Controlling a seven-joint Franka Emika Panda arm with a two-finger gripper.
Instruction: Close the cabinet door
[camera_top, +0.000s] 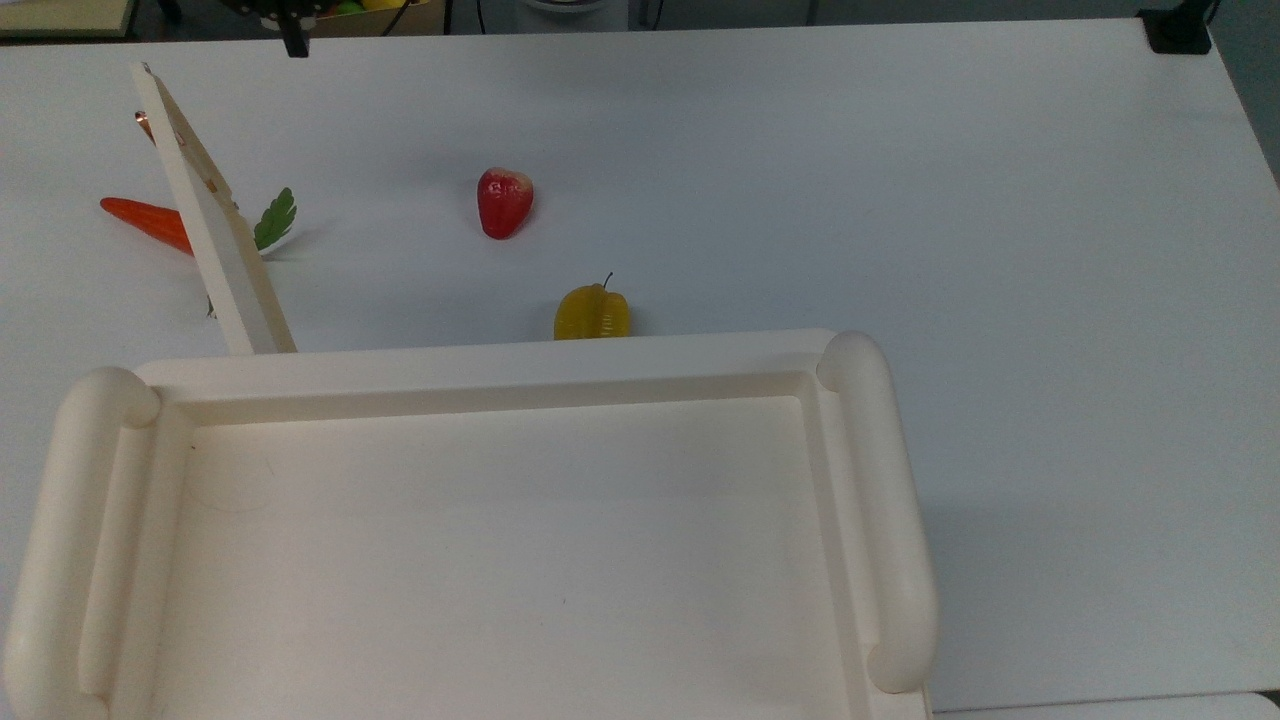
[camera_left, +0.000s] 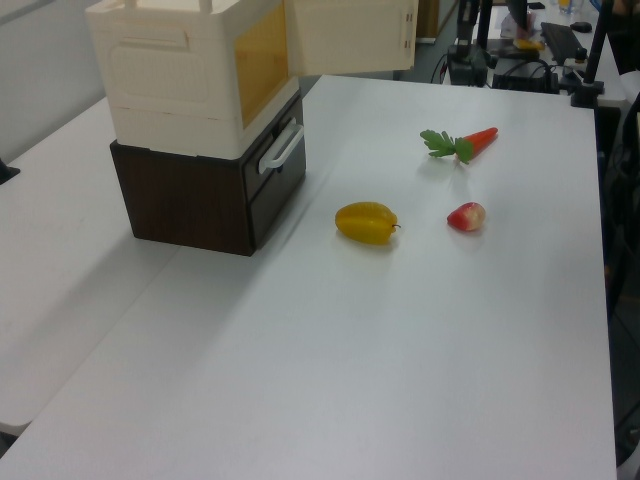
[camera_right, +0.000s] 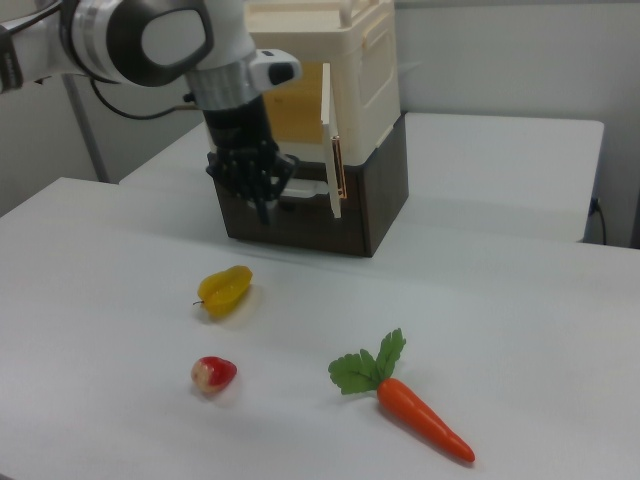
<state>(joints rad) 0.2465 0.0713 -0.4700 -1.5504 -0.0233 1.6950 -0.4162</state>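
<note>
The cream cabinet fills the front of the top view, its tray-like top facing up; in the left view the cabinet sits on a dark base. The cabinet door stands swung open, sticking out from the cabinet's front at the top view's left. In the left view the cabinet door shows its flat face, and in the right view the cabinet door is edge-on. My gripper hangs past the door's free end, a little to the top view's right. In the right view my gripper points down, left of the door's edge, apart from it.
A dark brown drawer unit with a white handle carries the cabinet. On the white table lie a red toy fruit, a yellow toy fruit close to the cabinet front, and a carrot partly behind the door.
</note>
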